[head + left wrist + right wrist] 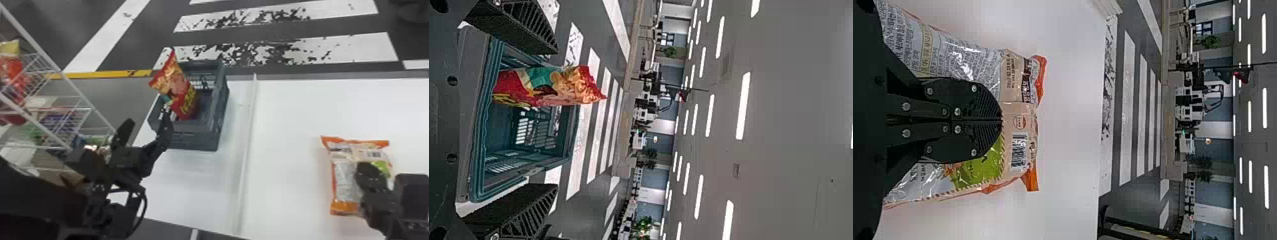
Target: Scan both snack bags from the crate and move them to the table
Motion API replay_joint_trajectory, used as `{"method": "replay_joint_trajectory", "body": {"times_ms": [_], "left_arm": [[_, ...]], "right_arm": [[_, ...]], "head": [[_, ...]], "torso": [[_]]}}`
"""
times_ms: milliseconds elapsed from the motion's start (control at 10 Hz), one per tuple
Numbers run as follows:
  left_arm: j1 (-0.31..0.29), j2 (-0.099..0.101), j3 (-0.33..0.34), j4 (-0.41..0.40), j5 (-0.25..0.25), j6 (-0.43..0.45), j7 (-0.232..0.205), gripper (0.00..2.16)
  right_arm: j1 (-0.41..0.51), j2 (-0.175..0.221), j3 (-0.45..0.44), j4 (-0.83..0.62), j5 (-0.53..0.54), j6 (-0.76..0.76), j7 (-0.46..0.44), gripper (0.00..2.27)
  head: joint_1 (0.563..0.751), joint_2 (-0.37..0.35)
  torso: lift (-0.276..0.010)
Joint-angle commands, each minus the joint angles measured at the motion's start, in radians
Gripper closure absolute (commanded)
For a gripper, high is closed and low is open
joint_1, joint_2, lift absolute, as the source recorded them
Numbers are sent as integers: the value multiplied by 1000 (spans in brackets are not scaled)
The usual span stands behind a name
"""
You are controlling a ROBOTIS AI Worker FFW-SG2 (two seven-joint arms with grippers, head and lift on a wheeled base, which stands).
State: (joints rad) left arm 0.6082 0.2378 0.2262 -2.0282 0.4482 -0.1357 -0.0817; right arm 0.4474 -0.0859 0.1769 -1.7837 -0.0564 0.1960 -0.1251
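Facing red snack bag (178,87) in crate (194,140), left tool (147,118) open, right tool (367,167) closed over orange bag (343,172)

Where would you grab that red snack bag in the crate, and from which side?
Probably the upper part of the red snack bag, approached from the robot's side, one finger either side. It stands on end, its top above the rim of the crate, while the walls surround its lower part.
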Motion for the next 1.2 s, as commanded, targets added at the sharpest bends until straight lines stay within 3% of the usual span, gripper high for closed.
{"method": "replay_joint_trajectory", "body": {"times_ms": [0, 500, 900, 1000, 1100], "left_arm": [[-7, 0, -4, 3, 0, 0, 0, 36], [-22, 2, -7, 25, 1, -3, -1, 36], [-35, 2, -15, 31, 1, -3, -1, 36], [-35, 2, -18, 31, 1, -3, -1, 36], [-35, 2, -18, 31, 0, -3, -1, 36]], "right_arm": [[14, 0, -30, -34, 0, 21, 10, 2253], [10, -2, -74, -52, 7, 135, 19, 2253], [47, -15, -102, -91, -6, 101, 33, 2253], [73, -15, -102, -138, -6, 107, 33, 2003], [106, -15, -96, -207, -28, 101, 33, 792]], "head": [[695, 260], [695, 215], [695, 186], [695, 183], [695, 182]], "torso": [[-87], [-87], [-87], [-87], [-87]]}}
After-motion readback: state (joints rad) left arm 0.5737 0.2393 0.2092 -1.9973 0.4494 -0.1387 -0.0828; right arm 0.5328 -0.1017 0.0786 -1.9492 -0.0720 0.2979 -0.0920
